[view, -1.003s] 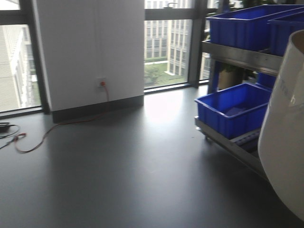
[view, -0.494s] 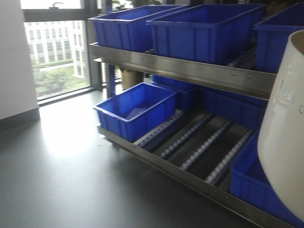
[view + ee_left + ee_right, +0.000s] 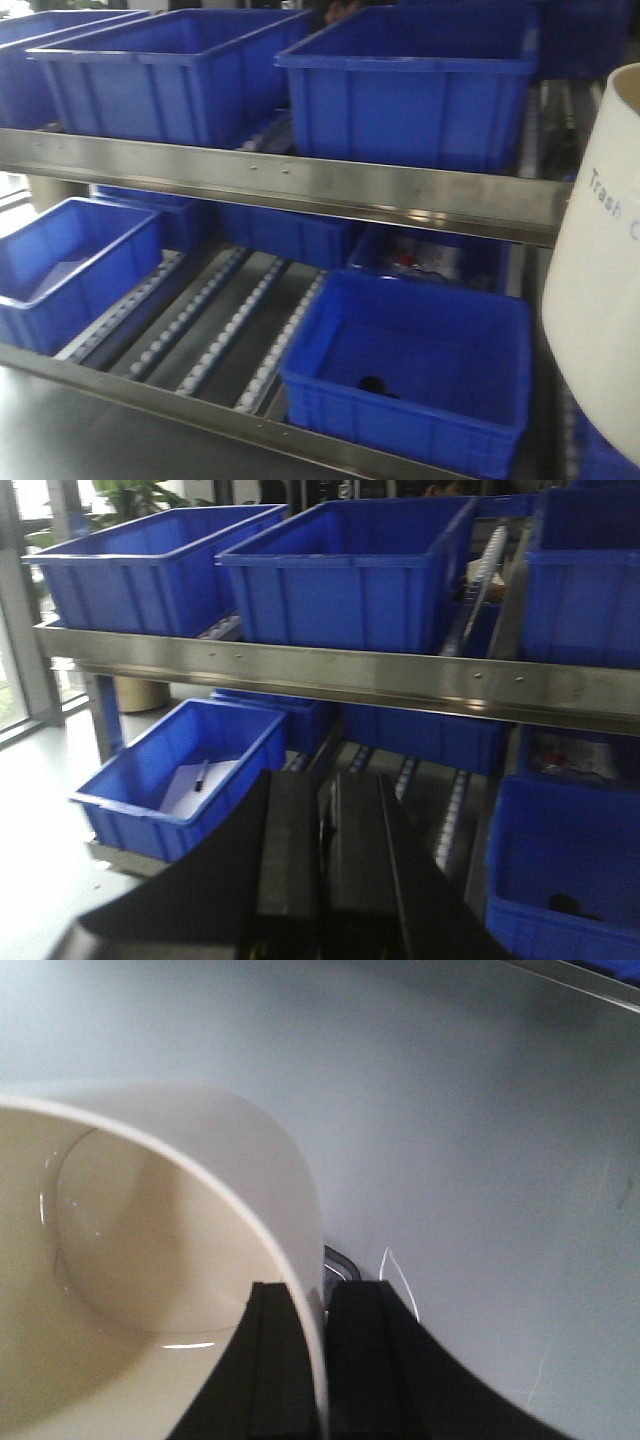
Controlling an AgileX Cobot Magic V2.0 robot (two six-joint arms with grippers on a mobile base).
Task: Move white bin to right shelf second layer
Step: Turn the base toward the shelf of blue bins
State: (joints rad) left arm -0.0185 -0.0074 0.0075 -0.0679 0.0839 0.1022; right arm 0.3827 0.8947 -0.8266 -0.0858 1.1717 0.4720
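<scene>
Right wrist-mounted — right tool (image 3: 318,1305) clamps white bin (image 3: 150,1220) wall (one finger inside).

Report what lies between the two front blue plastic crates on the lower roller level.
Front-facing view: only bare rows of small white rollers separate the left blue crate from the right blue crate.

I count one white bin (image 3: 595,300), at the right edge of the front view. I count two shelf levels (image 3: 300,190), one up high and one down low. In my left wrist view I count eight blue crates (image 3: 340,580): three in a row up high and five down low. In the front view I count four rows of little white rollers (image 3: 235,325) at the lower middle. One dark pen (image 3: 201,774) lies on one white sheet (image 3: 185,788) in the low left crate. One small dark lump (image 3: 372,383) sits in the low right crate.
</scene>
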